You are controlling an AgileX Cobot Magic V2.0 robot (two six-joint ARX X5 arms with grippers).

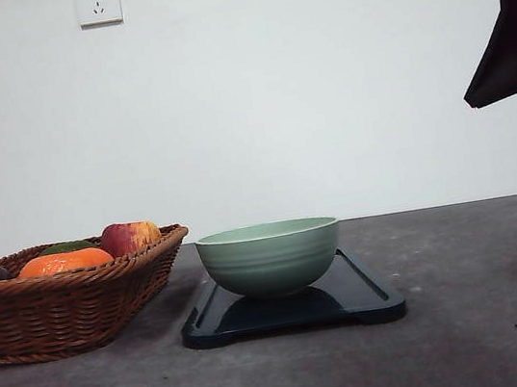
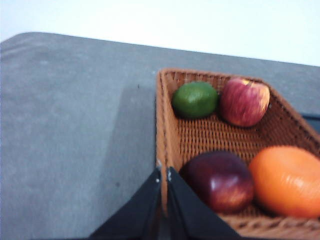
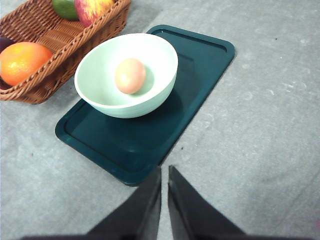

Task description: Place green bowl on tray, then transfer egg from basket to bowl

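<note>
The green bowl [image 1: 270,256] stands upright on the dark tray [image 1: 366,296], toward the tray's left part. Inside the bowl lies a tan egg [image 3: 130,75], resting in the bottom. The wicker basket [image 1: 61,306] sits to the left of the tray, close beside it. My right gripper [image 3: 165,171] hovers high above the table to the right of the tray [image 3: 125,150], fingers together and holding nothing. My left gripper [image 2: 164,173] is shut and empty, its tips just over the basket's braided rim [image 2: 161,125].
The basket holds an orange [image 2: 287,180], a dark red apple [image 2: 220,181], a red-yellow apple [image 2: 245,101] and a green lime [image 2: 195,99]. Part of my right arm [image 1: 510,34] hangs at the upper right. Bare grey tabletop [image 1: 481,248] lies right of the tray.
</note>
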